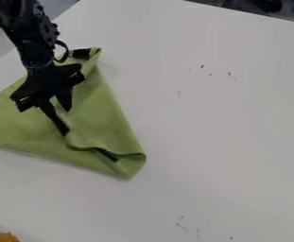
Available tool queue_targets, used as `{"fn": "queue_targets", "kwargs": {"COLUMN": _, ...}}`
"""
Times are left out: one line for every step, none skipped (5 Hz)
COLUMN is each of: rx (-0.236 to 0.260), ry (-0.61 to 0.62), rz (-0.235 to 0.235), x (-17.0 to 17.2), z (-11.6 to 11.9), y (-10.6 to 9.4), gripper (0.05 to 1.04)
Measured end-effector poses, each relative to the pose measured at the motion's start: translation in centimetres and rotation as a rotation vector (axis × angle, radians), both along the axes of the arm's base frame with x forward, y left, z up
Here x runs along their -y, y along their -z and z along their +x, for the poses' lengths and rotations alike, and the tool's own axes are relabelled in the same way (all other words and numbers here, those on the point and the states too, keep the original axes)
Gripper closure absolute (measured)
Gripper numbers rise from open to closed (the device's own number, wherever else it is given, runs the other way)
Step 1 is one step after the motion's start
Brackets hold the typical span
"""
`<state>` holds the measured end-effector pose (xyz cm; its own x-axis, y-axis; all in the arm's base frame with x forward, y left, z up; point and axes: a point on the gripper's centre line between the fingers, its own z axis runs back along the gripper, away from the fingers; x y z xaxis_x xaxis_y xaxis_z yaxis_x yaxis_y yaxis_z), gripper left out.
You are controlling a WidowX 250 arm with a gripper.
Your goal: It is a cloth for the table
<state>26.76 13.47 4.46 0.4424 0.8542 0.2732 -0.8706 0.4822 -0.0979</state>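
Orange and small, something [5, 237] sits by the near left edge of the table [206, 142], and here's the green cloth [105, 123], rumpled on the table's left part! Down at it hangs the gripper [66, 121], fingers spread about a raised fold: looks like the grasp is the step, and next it must pinch that ridge, then draw the cloth flat.

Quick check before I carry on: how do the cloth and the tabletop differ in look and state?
The cloth is green; the tabletop is white. The cloth lies creased, partly folded over itself, while the tabletop is flat. The cloth has bold dark patches, the tabletop only small scattered specks. Both carry dark marks.
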Motion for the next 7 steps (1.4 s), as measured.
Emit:
{"fn": "queue_targets", "kwargs": {"rx": -0.058, "ry": 0.007, "rz": 0.093, "x": -0.5, "z": -0.8, "y": -1.7, "gripper": 0.271}}
{"fn": "queue_targets", "kwargs": {"rx": -0.083, "ry": 0.057, "rz": 0.112, "x": -0.6, "z": -0.6, "y": -2.7, "gripper": 0.083}}
{"fn": "queue_targets", "kwargs": {"rx": -0.089, "ry": 0.118, "rz": 0.098, "x": -0.2, "z": -0.4, "y": -2.7, "gripper": 0.081}}
{"fn": "queue_targets", "kwargs": {"rx": -0.081, "ry": 0.251, "rz": 0.031, "x": 0.5, "z": -0.2, "y": -2.7, "gripper": 0.084}}
{"fn": "queue_targets", "kwargs": {"rx": -0.047, "ry": 0.362, "rz": 0.024, "x": 1.0, "z": 0.1, "y": -3.2, "gripper": 0.084}}
{"fn": "queue_targets", "kwargs": {"rx": -0.097, "ry": 0.478, "rz": 0.096, "x": 1.6, "z": -0.1, "y": -3.8, "gripper": 0.084}}
{"fn": "queue_targets", "kwargs": {"rx": -0.162, "ry": 0.532, "rz": 0.155, "x": 2.4, "z": -1.1, "y": -3.9, "gripper": 0.084}}
